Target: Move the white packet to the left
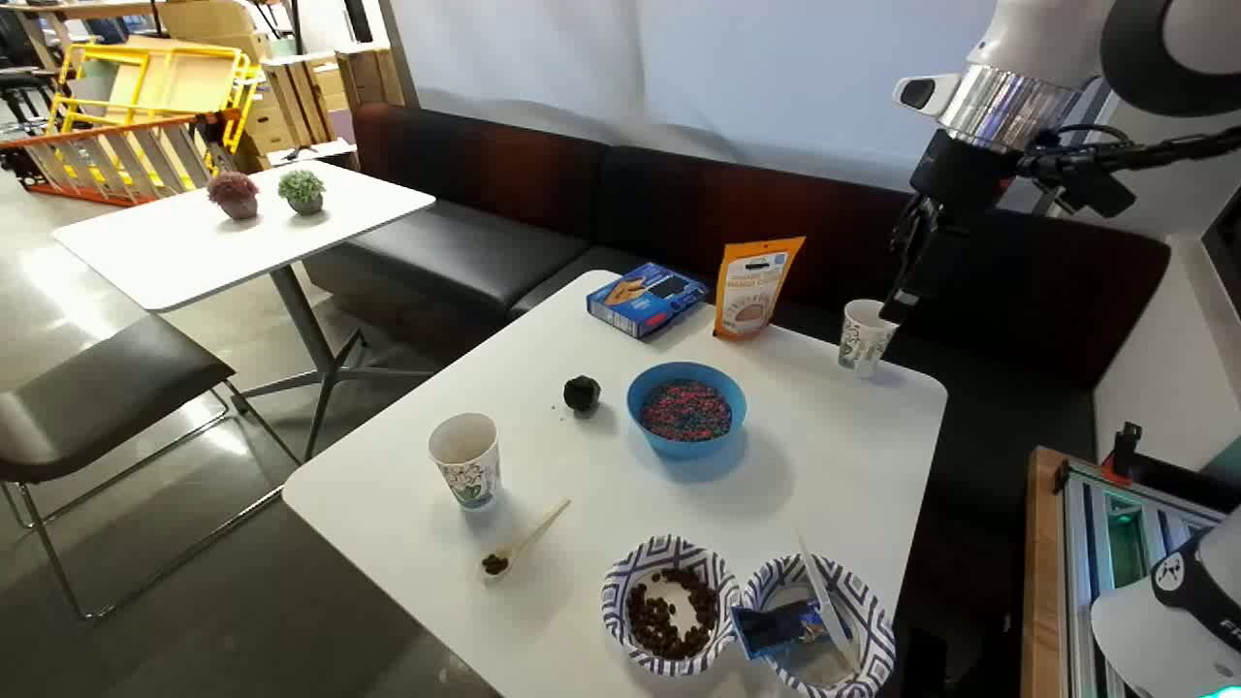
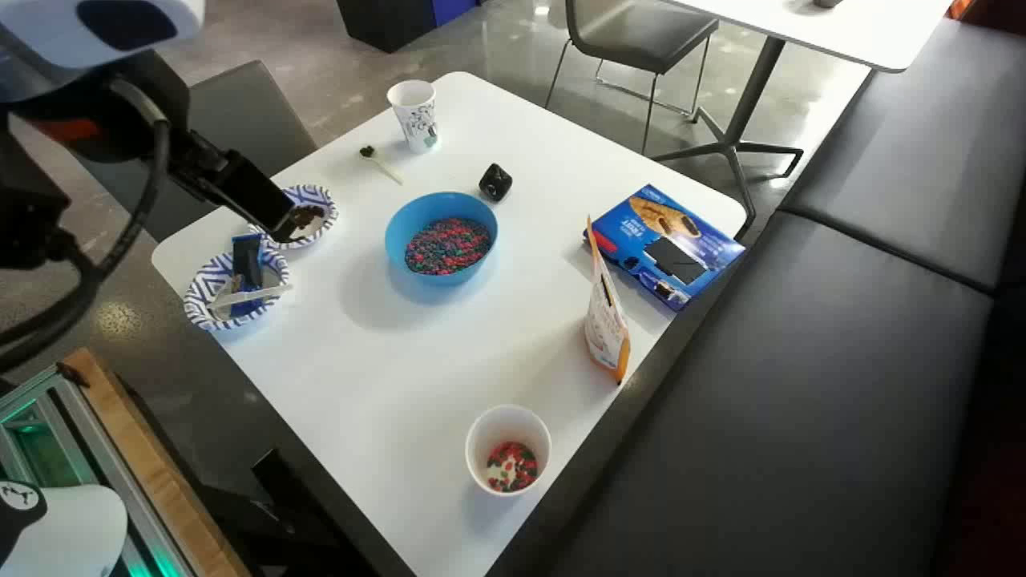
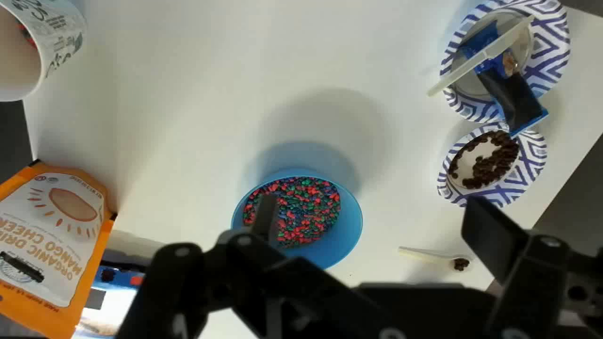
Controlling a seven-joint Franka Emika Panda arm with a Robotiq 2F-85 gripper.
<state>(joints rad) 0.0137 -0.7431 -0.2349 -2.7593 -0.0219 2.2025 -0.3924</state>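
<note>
Watching through the wrist view, I have the end effector [image 3: 374, 221] facing the worktop [image 3: 188, 117], its fingers [image 3: 492, 238] spread well apart. In an exterior view, I see two patterned bowls [image 1: 616, 606] nearest the camera, then a spoon [image 1: 539, 528], a paper cup [image 1: 467, 475] and a blue bowl [image 1: 684, 449]. Farther off, the white packet [image 1: 752, 296] stands upright by the worktop's far edge, between a blue box [image 1: 640, 305] and another paper cup [image 1: 860, 341]. Behind that edge runs a dark bench [image 1: 465, 257].

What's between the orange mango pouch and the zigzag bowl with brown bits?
The blue bowl of colourful pieces sits between the mango pouch and the zigzag bowl of brown bits; all three views show it.
</note>
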